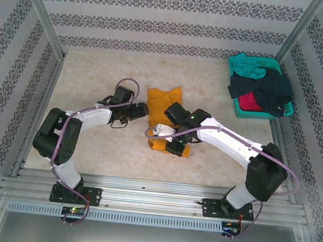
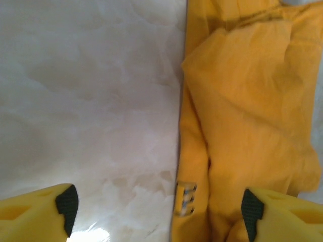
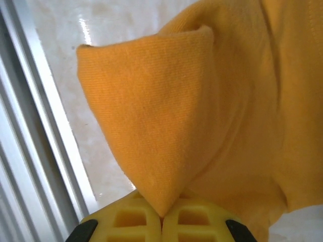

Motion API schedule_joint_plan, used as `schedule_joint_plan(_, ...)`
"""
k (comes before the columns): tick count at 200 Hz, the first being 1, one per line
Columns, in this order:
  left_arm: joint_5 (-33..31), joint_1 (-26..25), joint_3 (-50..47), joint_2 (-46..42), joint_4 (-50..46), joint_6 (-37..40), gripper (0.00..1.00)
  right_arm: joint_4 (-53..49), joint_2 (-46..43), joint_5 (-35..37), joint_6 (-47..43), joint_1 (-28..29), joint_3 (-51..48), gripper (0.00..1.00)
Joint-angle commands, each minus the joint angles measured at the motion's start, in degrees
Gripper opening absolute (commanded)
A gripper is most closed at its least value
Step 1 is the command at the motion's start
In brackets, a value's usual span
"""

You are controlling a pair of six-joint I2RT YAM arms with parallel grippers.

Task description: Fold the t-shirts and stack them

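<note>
**Only a corner pinch holds the fold**

Low in the frame, the right claw [image 3: 161,222] is clamped together on a pointed corner of the orange-yellow t-shirt [image 1: 163,98], which lies mid-frame. The left claw [image 2: 159,214] hangs spread apart over the shirt's left edge, beside the neck label [image 2: 185,199]. With so little cloth pinched, the corner could slip free, or a one-sided pull could skew the shirt. The pale marbled worktop [image 1: 97,74] looks smooth. Upper right, a teal basket [image 1: 244,114] holds more t-shirts [image 1: 269,89], and patterned walls [image 1: 173,6] close behind.
</note>
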Motion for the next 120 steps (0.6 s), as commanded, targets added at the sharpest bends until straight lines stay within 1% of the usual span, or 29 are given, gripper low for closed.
schedule_joint_plan(1, 3.62, -0.47, 2.14, 3.02, 3.87, -5.96, 0.75, -6.0, -0.33, -2.73, -1.51, 0.39, 4.31, 0.0)
schedule_joint_plan(15, 4.33, -0.52, 2.74, 4.57, 4.27, -6.76, 0.63, -7.18, 0.37, -2.28, -2.45, 0.34, 5.89, 0.0)
schedule_joint_plan(43, 6.55, -0.52, 3.5, 7.04, 4.86, -7.86, 0.48, -7.96, 1.76, -1.92, -3.83, 0.09, 8.15, 0.0)
schedule_joint_plan(70, 8.77, -0.49, 3.87, 8.98, 6.04, -8.88, 0.3, -8.36, 3.73, -1.51, -5.48, -0.7, 11.15, 0.0)
schedule_joint_plan(120, 12.44, -0.49, 4.53, 12.2, 6.28, -8.27, 0.08, -10.94, 9.5, -0.21, -9.35, -3.59, 19.83, 0.0)
